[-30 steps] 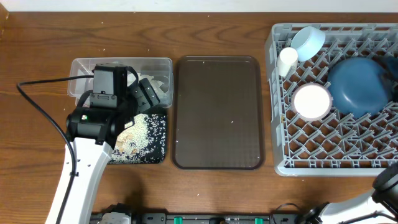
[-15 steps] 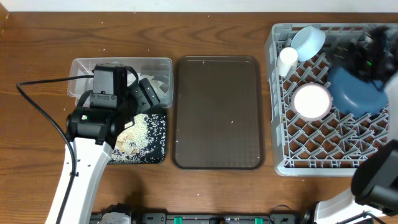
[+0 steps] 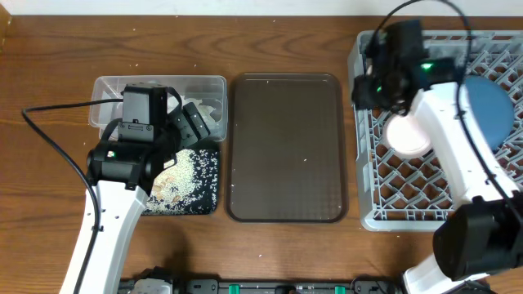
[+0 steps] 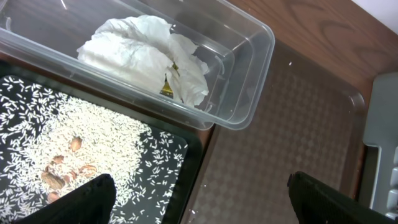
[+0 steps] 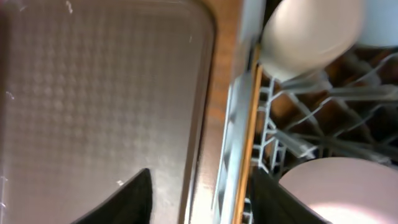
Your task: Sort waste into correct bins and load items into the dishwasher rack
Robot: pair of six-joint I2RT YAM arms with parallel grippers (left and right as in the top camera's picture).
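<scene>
Crumpled white tissue (image 4: 143,56) and a yellow-green wrapper (image 4: 169,88) lie in the clear tub (image 3: 211,85). Loose rice (image 4: 74,143) covers the black tray (image 3: 209,189). My left gripper (image 4: 202,205) hangs open over that tray's right edge, holding nothing. In the grey rack (image 3: 425,200) sit the deep-blue bowl (image 3: 494,106) and the white pink-rimmed bowl (image 3: 407,137). The white cup (image 5: 311,34) shows in the blurred right wrist view. My right gripper (image 5: 202,199) hovers over the rack's left wall, its jaws partly apart with nothing in them. The arm hides the light-blue bowl from overhead.
The dark brown serving tray (image 3: 286,147) lies between the bins and the rack. The left arm's cable (image 3: 49,139) trails across the table at the left. The right arm reaches across the rack's left half.
The right arm has swung from the right across the rack to its left edge, and its jaws have narrowed. The left arm has not moved.
</scene>
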